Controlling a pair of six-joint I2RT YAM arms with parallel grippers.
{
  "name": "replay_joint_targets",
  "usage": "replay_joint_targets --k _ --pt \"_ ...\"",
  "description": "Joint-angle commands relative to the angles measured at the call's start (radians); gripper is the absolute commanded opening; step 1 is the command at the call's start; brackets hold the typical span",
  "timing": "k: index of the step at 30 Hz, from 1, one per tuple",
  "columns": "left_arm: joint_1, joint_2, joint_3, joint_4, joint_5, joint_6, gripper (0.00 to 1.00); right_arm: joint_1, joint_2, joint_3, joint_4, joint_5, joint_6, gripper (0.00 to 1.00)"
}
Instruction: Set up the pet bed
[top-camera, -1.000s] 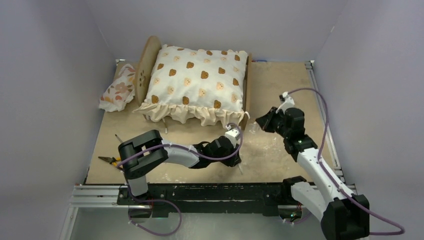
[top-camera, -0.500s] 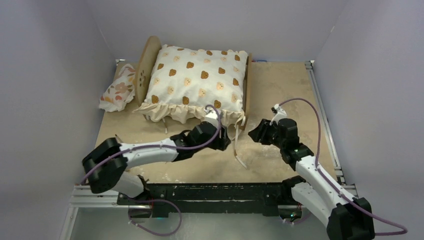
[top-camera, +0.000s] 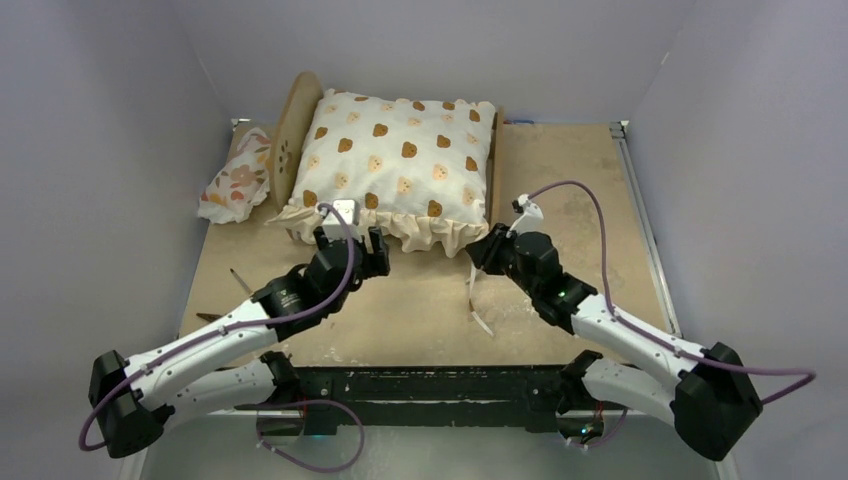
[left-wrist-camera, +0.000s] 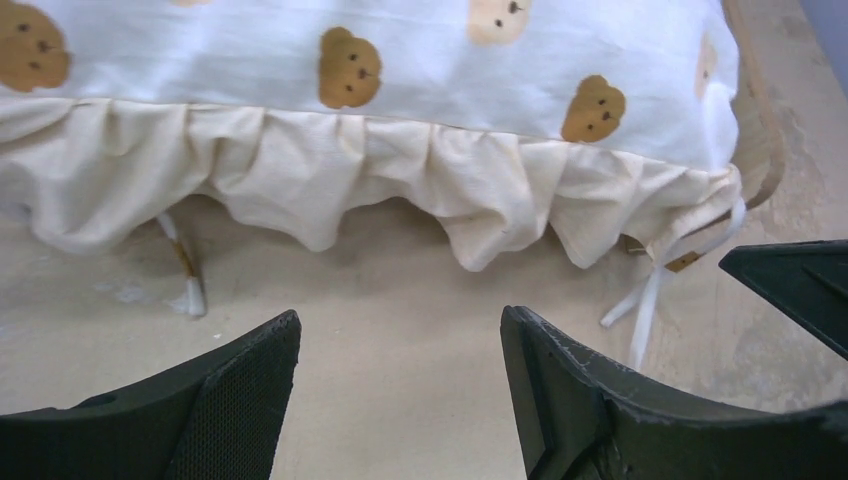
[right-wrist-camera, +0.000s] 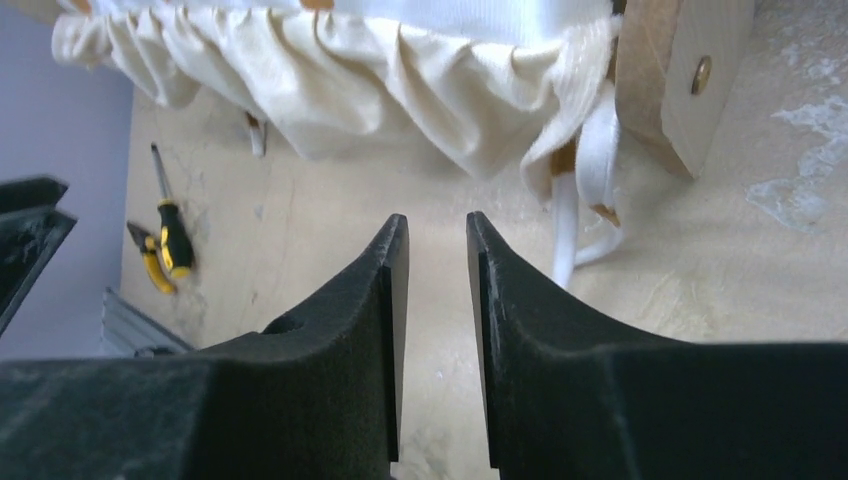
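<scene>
Sandy tabletop, closed in by pale grey walls on three sides.

- The pet bed is found directly ahead of both claws, its long side turned toward them. Its rounded headboard is seen beyond and to the left of the left gripper.
- The frame is almost wholly covered by the bear-print cushion. This is laid on it as a mattress, with the ruffle draped over the near rail.
- Left gripper: released, jaws spread wide, nothing between them. It is held high, just short of the ruffle. The wide spread is judged suited to taking a fold of the cushion's edge.
- Right gripper: jaws parted only narrowly, nothing grasped. It is aimed at the bed's near foot corner, where the wooden footboard shows just ahead and to its right.
- White ribbon ties hang loose from that corner onto the table, unfastened. The narrow gap is judged to fit so thin a strap; fastening the ties to the frame is presumably intended.
- The floral pillow lies off the bed, behind the headboard, far left of the left claw. It is judged not yet placed.
- A screwdriver and pliers are noted well left of the right claw and play no part.
</scene>
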Motion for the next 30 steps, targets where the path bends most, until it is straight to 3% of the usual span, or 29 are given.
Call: replay_joint_targets --k 1,24,28,30 --pt "0.003 -0.056 -0.069 -0.032 -0.154 -0.003 0.73 0.032 0.065 0.059 0.080 0.186 0.088 0.28" --pt "0.003 -0.091 -0.104 -0.026 -0.167 -0.014 0.73 0.041 0.271 0.116 0.090 0.284 0.165 0.25" --pt "0.002 -0.093 -0.099 -0.033 -0.165 -0.018 0.72 0.041 0.280 0.124 0.077 0.286 0.165 0.17" --pt "0.003 -0.093 -0.099 -0.035 -0.167 -0.018 0.72 0.040 0.278 0.126 0.063 0.284 0.163 0.08"
